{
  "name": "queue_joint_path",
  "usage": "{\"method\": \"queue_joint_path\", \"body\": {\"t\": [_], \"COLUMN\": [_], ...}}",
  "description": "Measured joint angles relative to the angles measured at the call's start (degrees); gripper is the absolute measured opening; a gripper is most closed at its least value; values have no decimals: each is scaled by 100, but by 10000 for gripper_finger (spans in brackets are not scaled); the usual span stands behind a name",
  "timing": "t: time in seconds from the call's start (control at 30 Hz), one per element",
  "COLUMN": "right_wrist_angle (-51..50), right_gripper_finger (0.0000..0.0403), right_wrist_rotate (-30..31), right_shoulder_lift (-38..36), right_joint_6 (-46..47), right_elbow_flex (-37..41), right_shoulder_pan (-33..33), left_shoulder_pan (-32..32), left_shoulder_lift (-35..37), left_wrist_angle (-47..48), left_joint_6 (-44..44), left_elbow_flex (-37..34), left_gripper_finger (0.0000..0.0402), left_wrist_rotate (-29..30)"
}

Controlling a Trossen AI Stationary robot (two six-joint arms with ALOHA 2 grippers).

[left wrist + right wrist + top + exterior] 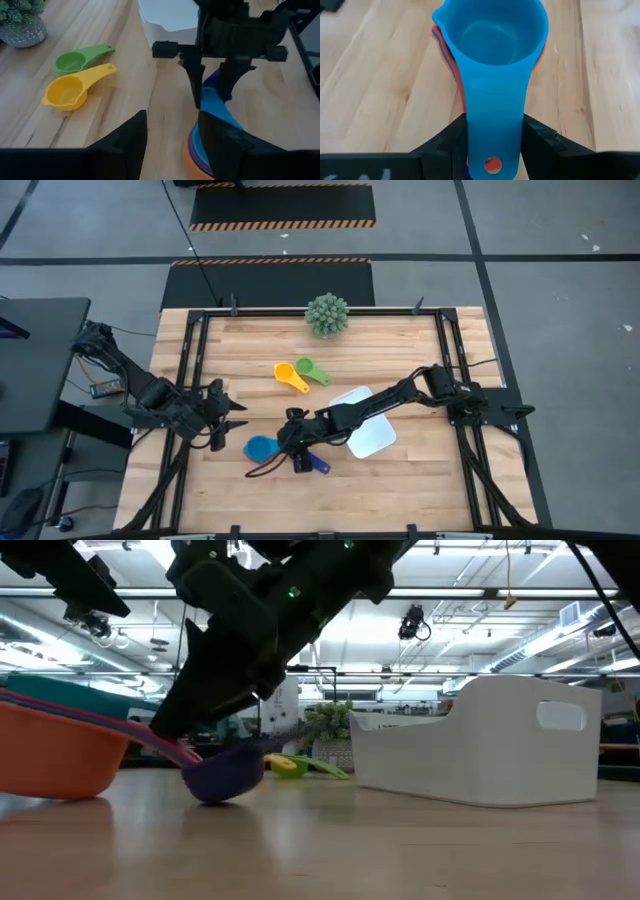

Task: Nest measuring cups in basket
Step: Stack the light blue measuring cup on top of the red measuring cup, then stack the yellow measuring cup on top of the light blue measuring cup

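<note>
The left gripper (232,417) waits at the left of the table, its fingers apart and holding nothing. Just right of it, the right gripper (296,442) is closed on the handle of the light blue cup (492,37), which sits on top of an orange and red stack. A dark blue cup (316,463) lies beside it. The yellow cup (290,375) and green cup (310,369) lie farther back, still loose. The basket (372,438) stands to the right. I think the stack is being gathered; next it must be lifted and carried right, into the basket.
</note>
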State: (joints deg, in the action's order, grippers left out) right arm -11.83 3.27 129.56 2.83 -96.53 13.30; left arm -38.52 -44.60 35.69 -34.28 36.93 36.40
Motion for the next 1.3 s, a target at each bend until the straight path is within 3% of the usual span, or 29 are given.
{"method": "queue_joint_path", "body": {"t": [0.33, 0.77, 1.17, 1.3], "right_wrist_angle": [10, -197, -430, -635], "right_gripper_finger": [161, 238, 242, 242], "right_wrist_rotate": [-2, -13, 26, 284], "right_shoulder_lift": [-52, -61, -342, -570], "right_joint_6": [-31, -46, -52, -154], "right_elbow_flex": [-2, -264, -284, -283], "right_shoulder_pan": [0, -2, -76, -109], "left_shoulder_pan": [2, 2, 4, 4], "left_shoulder_lift": [-2, -2, -2, -2], "left_wrist_angle": [-42, -29, -16, -10], "left_joint_6": [1, 11, 48, 152], "left_elbow_flex": [0, 0, -2, -2], "left_gripper_finger": [182, 182, 182, 182], "left_wrist_rotate": [-20, -22, -26, 6]}}
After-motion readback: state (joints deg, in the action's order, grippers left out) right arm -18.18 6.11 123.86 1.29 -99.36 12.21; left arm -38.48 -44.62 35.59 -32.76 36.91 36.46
